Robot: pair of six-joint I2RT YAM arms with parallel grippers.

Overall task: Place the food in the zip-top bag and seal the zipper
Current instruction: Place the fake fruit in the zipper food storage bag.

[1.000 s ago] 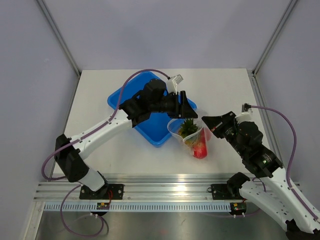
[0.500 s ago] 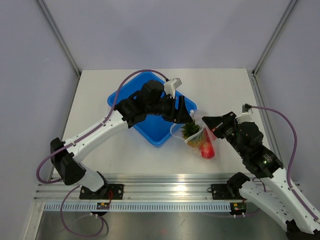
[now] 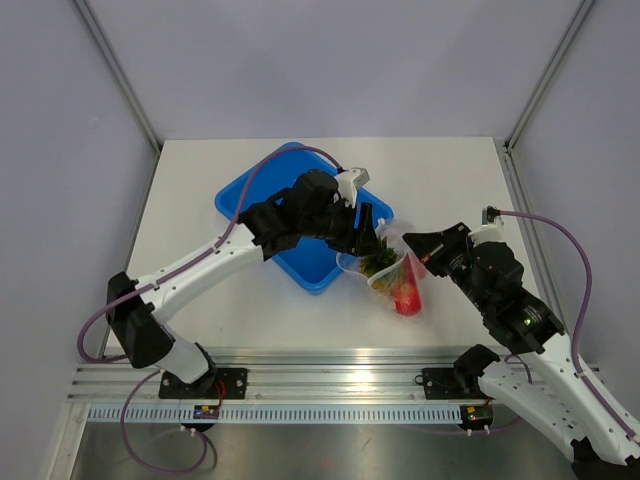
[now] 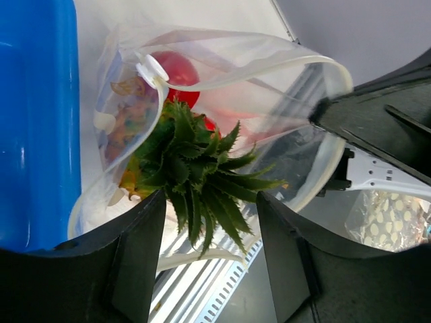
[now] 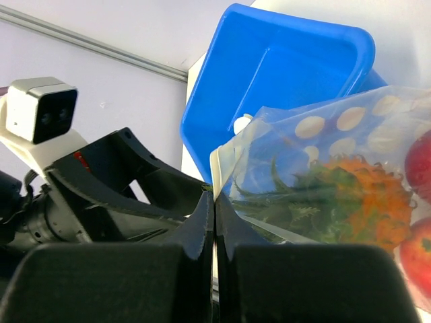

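Currently, the zip-top bag [image 3: 395,280] is positioned over the white table [image 3: 200,180], just beside the near right corner of the blue tray [image 3: 312,268]. Its mouth faces the tray and its closed end faces the near edge of the table.

All of the food is inside the bag. The pineapple [image 4: 176,156] sits nearest the mouth, with its green crown pointing out toward the opening. The two red fruits [image 5: 419,160] lie deeper, toward the closed end.

The left gripper [image 4: 210,202] is at the bag's mouth. Its fingers [image 4: 138,259] are spread apart, and the pineapple's leaf tips reach into the gap between them. Contact between the fingers and the leaves cannot be confirmed.

The right gripper [image 5: 214,196] is at the opposite side of the mouth. Its fingers are pressed together, with the bag's rim pinched at their tips. In the left wrist view, this grip holds the far rim so that the mouth forms a wide loop.

The zipper [image 4: 337,151] is unsealed along its visible length. A white tab [image 4: 151,68] sits on the rim at one end of the mouth. The tray wall stands close beside the bag; whether the two touch cannot be determined.
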